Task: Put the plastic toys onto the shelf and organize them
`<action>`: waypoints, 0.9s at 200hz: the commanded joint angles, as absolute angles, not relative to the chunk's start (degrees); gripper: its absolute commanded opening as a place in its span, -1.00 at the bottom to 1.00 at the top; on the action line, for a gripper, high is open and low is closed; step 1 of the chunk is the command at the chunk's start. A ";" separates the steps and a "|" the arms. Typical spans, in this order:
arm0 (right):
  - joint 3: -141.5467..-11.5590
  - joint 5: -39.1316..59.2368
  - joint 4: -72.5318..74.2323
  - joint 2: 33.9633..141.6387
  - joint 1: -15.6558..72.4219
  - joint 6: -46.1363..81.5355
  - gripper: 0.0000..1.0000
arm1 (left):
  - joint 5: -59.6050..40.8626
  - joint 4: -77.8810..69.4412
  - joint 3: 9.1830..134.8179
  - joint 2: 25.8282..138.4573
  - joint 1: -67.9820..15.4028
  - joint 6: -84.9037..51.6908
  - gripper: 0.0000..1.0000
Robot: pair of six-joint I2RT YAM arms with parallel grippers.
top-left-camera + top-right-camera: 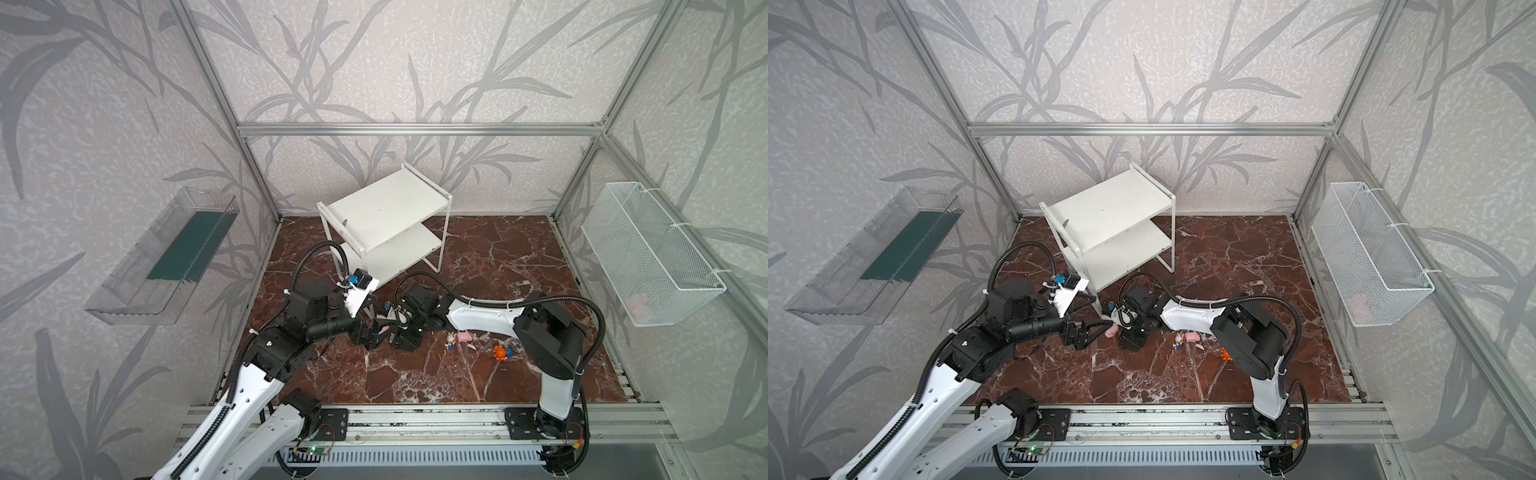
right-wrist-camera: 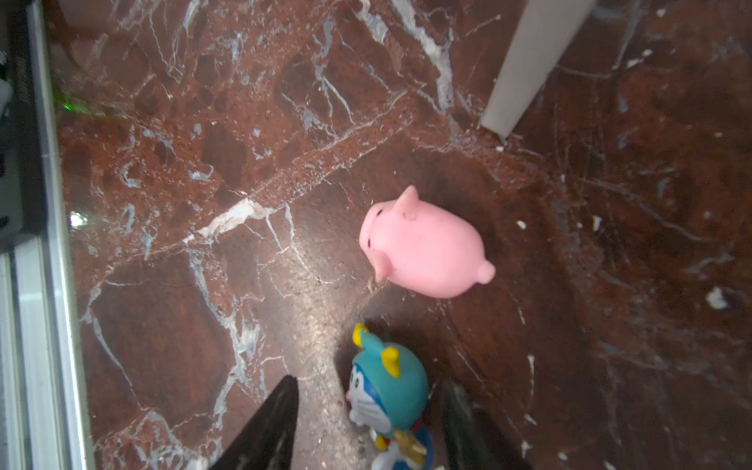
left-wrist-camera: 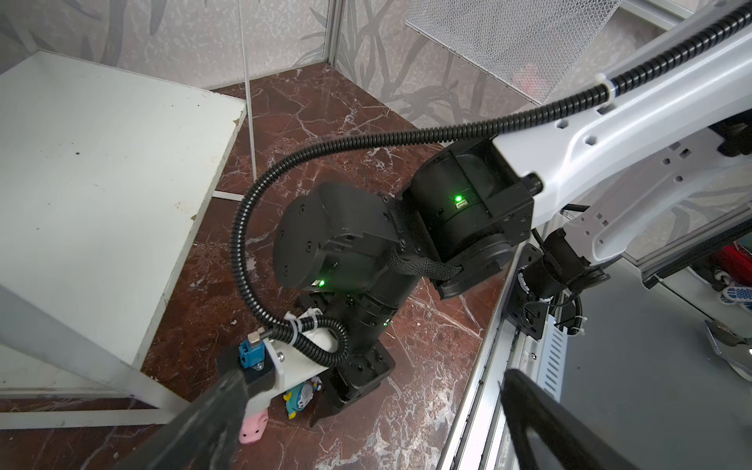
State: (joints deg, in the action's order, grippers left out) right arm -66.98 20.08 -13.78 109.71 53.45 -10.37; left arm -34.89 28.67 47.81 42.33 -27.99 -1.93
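The red marble bench point(image 1: 498, 257) carries the white shelf point(image 1: 386, 208) at its back. A wire mesh basket point(image 1: 648, 253) hangs on the right wall and a clear bin point(image 1: 166, 257) on the left. The left end effector point(image 3: 372, 390) gapes wide with nothing in it, crowding the right end effector point(image 2: 370, 403). That one's jaws stand partly apart on either side of a blue figurine point(image 2: 386, 390) on the bench, with slim gaps showing. A pink pig point(image 2: 423, 248) lies just beside it, near a shelf leg point(image 2: 529, 69). A second pig point(image 1: 463, 336), a small figurine point(image 1: 450, 341) and an orange figurine point(image 1: 502, 352) lie beside the right arm.
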 commanded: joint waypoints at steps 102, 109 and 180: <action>-64.10 9.62 -9.04 107.36 56.42 -8.75 -0.57 | -34.38 28.31 47.25 41.24 -27.88 -0.44 0.99; -62.03 10.95 -5.74 105.63 55.80 -7.61 -0.57 | -34.29 28.32 47.25 41.14 -27.90 -0.44 0.99; -40.98 20.21 36.52 90.82 49.16 2.17 -0.61 | -33.93 28.04 47.14 40.78 -27.86 -0.44 0.99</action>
State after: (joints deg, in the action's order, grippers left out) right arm -43.29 16.73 16.64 93.49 50.19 -2.17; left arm -34.30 28.64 47.81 41.28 -27.99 -1.50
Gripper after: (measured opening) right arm 0.304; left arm 0.993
